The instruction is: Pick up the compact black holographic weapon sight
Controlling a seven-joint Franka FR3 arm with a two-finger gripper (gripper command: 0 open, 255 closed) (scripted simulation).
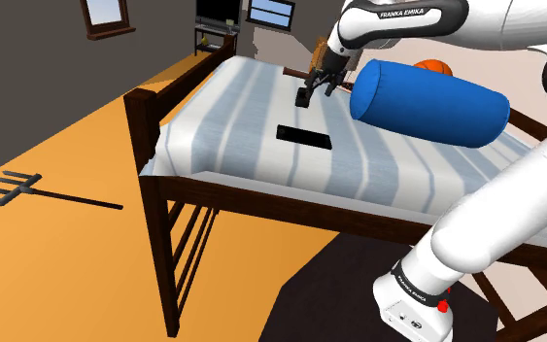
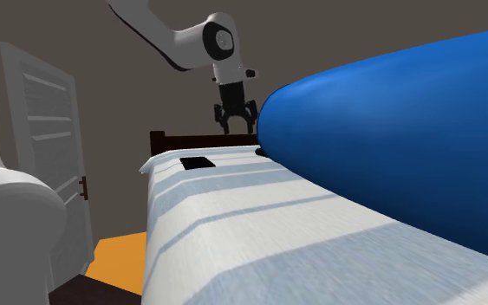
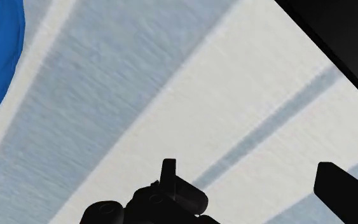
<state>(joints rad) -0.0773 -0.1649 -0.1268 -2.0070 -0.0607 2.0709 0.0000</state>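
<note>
My fingers point(image 3: 344, 189) spread apart, clasping nothing, gripper point(image 1: 321, 88) just to one side of the sight point(image 3: 171, 196), striped bed point(image 1: 224, 146) under it, blue cushion point(image 1: 427, 103) near it.

Bed cover point(image 3: 190, 83) under fingers point(image 3: 344, 191): matt cloth, fine grain. Bolster point(image 1: 427, 102) beside them: smooth, faint sheen. Sight point(image 3: 171, 197) by fingers: matt blk, hard-looking. Bed frame point(image 1: 171, 262): dk wood, smooth. Arm shell point(image 1: 499, 219): glossy wht.
</note>
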